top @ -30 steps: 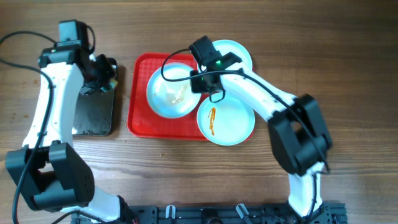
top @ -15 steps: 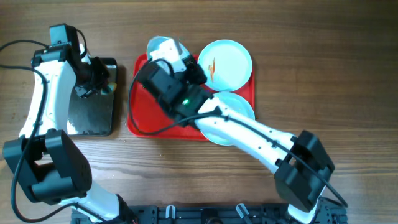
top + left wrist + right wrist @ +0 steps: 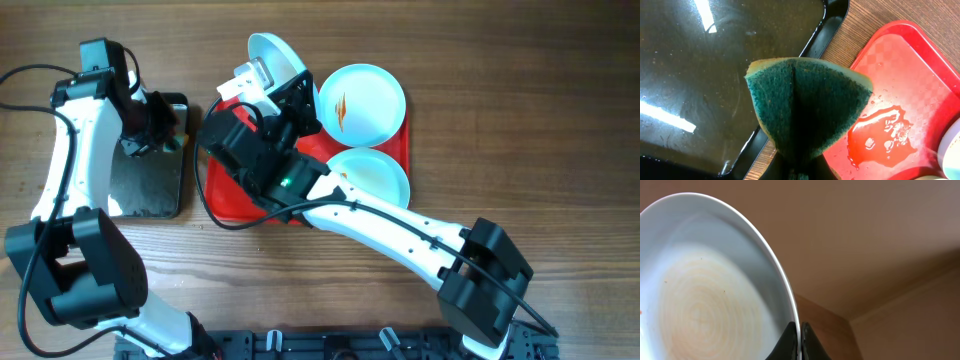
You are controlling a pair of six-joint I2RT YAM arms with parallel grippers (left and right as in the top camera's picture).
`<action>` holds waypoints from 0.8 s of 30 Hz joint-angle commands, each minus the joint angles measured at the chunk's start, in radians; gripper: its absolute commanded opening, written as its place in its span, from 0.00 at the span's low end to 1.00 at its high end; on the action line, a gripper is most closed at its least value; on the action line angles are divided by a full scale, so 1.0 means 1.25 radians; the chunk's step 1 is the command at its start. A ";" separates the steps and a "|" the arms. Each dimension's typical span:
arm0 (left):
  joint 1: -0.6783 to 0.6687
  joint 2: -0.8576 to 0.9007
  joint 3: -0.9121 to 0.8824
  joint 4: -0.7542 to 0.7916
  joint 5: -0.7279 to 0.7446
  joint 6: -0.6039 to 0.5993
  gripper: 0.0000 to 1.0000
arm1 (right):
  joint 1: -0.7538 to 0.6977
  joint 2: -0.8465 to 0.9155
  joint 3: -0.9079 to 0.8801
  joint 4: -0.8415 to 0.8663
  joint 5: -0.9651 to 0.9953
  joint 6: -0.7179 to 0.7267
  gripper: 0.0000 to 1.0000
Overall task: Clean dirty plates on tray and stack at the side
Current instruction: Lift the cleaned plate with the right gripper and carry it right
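My right gripper is shut on the rim of one dirty plate, held tilted up above the tray's back left corner; a faint brownish smear shows inside it. Two more plates lie on the red tray: one at the back right with an orange streak, one at the front right, partly under my right arm. My left gripper hangs over the black tray, shut on a folded green sponge.
A glossy black tray lies left of the red tray. A puddle of liquid sits on the red tray's left part. Black cables trail over the table's far left. Bare wooden table surrounds both trays.
My right arm has lifted a plate off the tray's left side and tipped it up toward the back left. The left arm shifted slightly left earlier, then stayed still.
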 commanded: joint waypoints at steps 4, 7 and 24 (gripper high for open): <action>0.006 0.004 0.005 0.002 0.025 0.016 0.04 | -0.002 -0.012 0.014 -0.164 -0.184 0.147 0.04; 0.006 0.004 0.005 0.001 0.028 0.016 0.04 | -0.034 -0.012 0.014 -0.289 -0.423 0.284 0.04; 0.003 0.004 0.005 0.000 0.045 0.016 0.04 | -0.835 -0.137 0.008 -0.575 -1.276 0.463 0.04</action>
